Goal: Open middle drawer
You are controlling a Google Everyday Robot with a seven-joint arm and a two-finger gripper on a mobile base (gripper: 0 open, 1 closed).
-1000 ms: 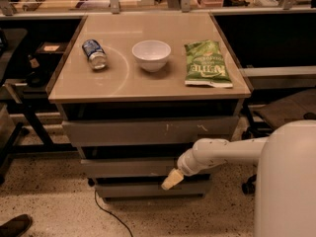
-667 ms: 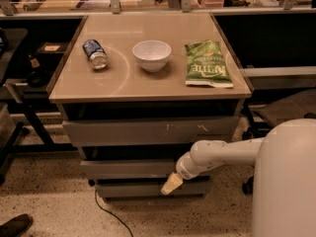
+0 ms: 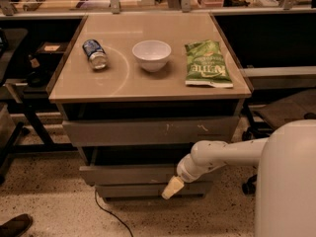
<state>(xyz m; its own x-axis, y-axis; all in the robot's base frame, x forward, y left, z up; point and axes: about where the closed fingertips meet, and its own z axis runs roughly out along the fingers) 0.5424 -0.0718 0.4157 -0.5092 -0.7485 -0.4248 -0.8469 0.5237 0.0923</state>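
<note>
The middle drawer (image 3: 128, 175) is the flat grey front in the middle of the cabinet. A dark gap shows above it, so it stands a little forward of the cabinet. The taller scratched drawer front (image 3: 148, 131) is above it and the narrow bottom front (image 3: 133, 190) is below. My gripper (image 3: 170, 187), cream-tipped on a white arm reaching in from the right, is at the lower right part of the middle drawer front, overlapping the bottom front. I cannot tell whether it touches the drawer.
On the tan cabinet top (image 3: 118, 80) lie a tipped can (image 3: 95, 54), a white bowl (image 3: 151, 54) and a green chip bag (image 3: 207, 64). My white body (image 3: 289, 181) fills the lower right. A cable (image 3: 106, 215) lies on the speckled floor. A shoe (image 3: 15, 225) is at the bottom left.
My gripper has shifted slightly down in the view. The middle drawer front seems to sit a little farther forward.
</note>
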